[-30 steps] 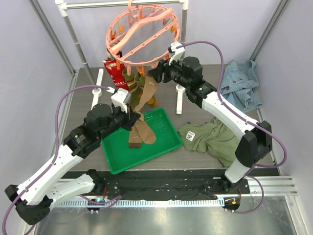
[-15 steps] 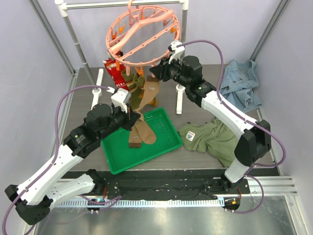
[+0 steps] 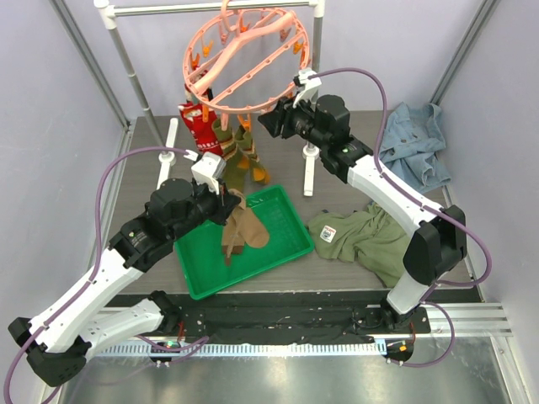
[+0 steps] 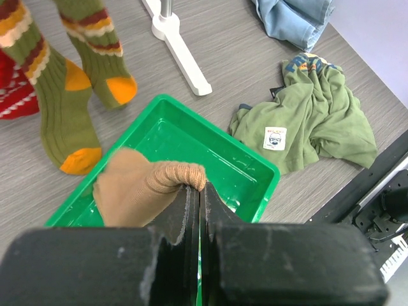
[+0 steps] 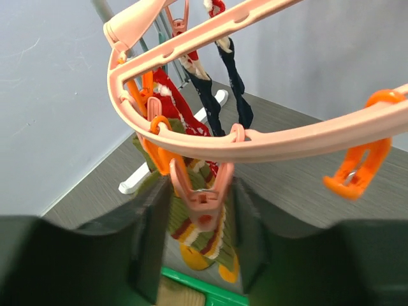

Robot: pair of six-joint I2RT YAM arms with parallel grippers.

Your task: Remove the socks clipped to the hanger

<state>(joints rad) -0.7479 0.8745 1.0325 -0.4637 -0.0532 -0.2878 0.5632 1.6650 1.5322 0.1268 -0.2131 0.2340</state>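
The salmon-pink hanger (image 3: 244,59) hangs from the white rack. Red (image 3: 198,126) and olive-striped socks (image 3: 240,151) still hang from it. My left gripper (image 3: 226,202) is shut on a tan sock (image 4: 140,188) that dangles over the green tray (image 3: 282,215). In the left wrist view the left gripper (image 4: 201,191) pinches the sock's middle. My right gripper (image 5: 201,210) is at the hanger's (image 5: 299,137) near rim, partly open around an empty pink peg (image 5: 201,197). Navy socks (image 5: 207,95) and a red sock (image 5: 175,102) hang behind it.
An olive-green shirt (image 3: 370,236) lies right of the tray. A blue denim garment (image 3: 413,143) lies at the back right. The white rack's feet (image 3: 309,172) stand on the table beside the tray. An orange peg (image 5: 360,169) dangles from the rim.
The tan sock's top has come off the hanger and dropped; it now hangs only from my left gripper over the tray. The right gripper shifted slightly at the rim.
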